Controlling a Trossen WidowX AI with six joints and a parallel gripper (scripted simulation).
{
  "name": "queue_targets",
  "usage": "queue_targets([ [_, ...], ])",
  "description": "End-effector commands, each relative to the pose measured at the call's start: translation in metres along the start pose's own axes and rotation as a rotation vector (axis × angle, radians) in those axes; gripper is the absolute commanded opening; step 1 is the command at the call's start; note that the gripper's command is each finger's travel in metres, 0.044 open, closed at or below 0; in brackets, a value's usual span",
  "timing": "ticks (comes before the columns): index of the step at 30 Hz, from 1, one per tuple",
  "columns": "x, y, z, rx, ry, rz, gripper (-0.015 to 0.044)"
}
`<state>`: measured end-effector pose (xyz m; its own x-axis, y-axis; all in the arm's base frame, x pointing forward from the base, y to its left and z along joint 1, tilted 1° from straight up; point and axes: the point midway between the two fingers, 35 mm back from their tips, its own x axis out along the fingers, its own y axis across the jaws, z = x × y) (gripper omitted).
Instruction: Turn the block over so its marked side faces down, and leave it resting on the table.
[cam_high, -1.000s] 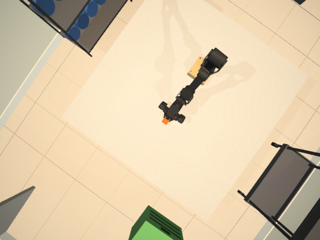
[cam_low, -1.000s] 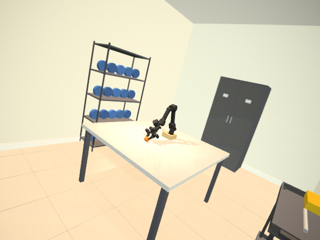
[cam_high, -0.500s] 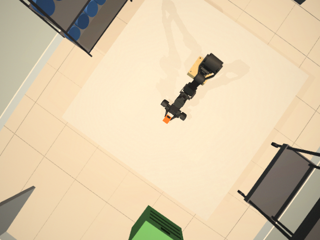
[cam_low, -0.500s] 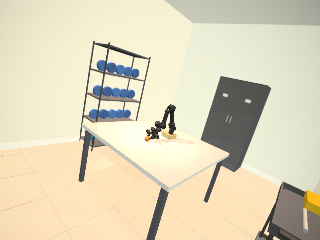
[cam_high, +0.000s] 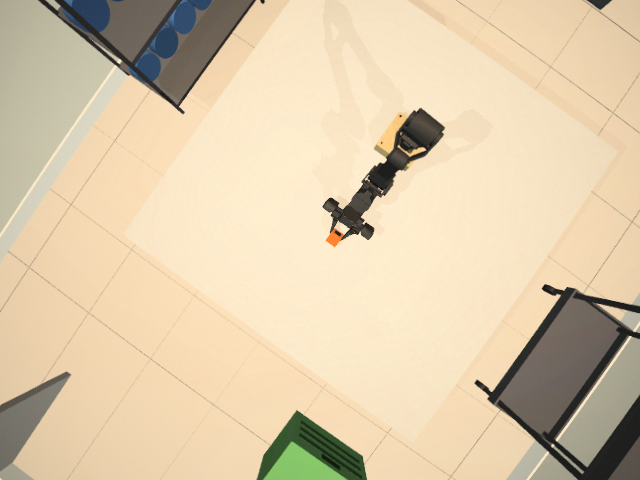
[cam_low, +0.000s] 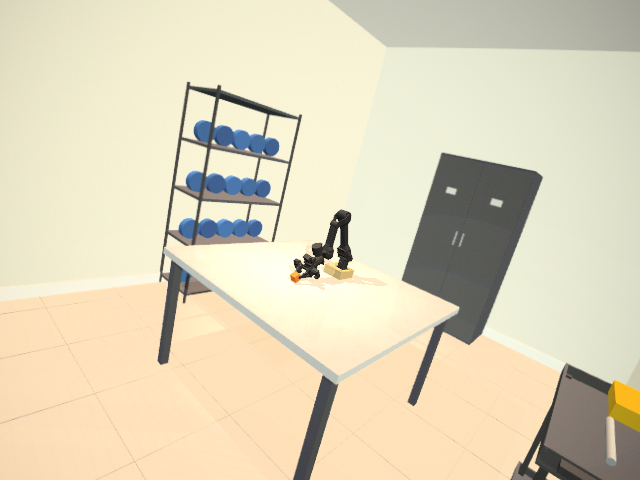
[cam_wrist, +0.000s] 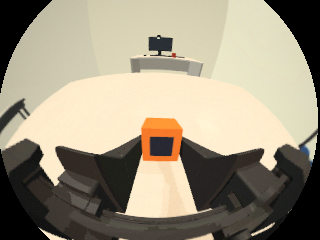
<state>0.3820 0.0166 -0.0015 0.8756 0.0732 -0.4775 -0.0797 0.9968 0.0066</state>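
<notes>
An orange block (cam_high: 333, 239) (cam_low: 294, 277) (cam_wrist: 161, 123) is held at the tips of my gripper (cam_high: 337, 235) (cam_low: 297, 275) (cam_wrist: 160, 138), which is shut on it. The dark square mark (cam_high: 338, 233) (cam_wrist: 161, 146) is on the side facing back toward the gripper and the wrist camera. It also shows from overhead, so that side is tilted partly upward. The block is low over the pale table (cam_high: 232, 206) (cam_low: 336, 320) (cam_wrist: 100, 105); whether it touches the top cannot be told. Its underside is hidden.
The arm's yellow base (cam_high: 388, 135) (cam_low: 338, 271) stands on the table behind the gripper. A rack (cam_low: 232, 147) with blue rolls, a dark cabinet (cam_low: 470, 242) and a cart (cam_high: 563, 356) (cam_low: 584, 418) stand off the table.
</notes>
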Motion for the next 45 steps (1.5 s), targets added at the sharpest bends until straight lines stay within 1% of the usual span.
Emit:
queue_targets([
  [1, -0.0005, 0.0001, 0.0001, -0.003, -0.003, 0.002, 0.0],
  [3, -0.0005, 0.0001, 0.0001, -0.003, -0.003, 0.002, 0.0],
  [20, -0.0005, 0.0001, 0.0001, -0.003, -0.003, 0.002, 0.044],
  [45, -0.0005, 0.0001, 0.0001, -0.003, -0.003, 0.002, 0.044],
])
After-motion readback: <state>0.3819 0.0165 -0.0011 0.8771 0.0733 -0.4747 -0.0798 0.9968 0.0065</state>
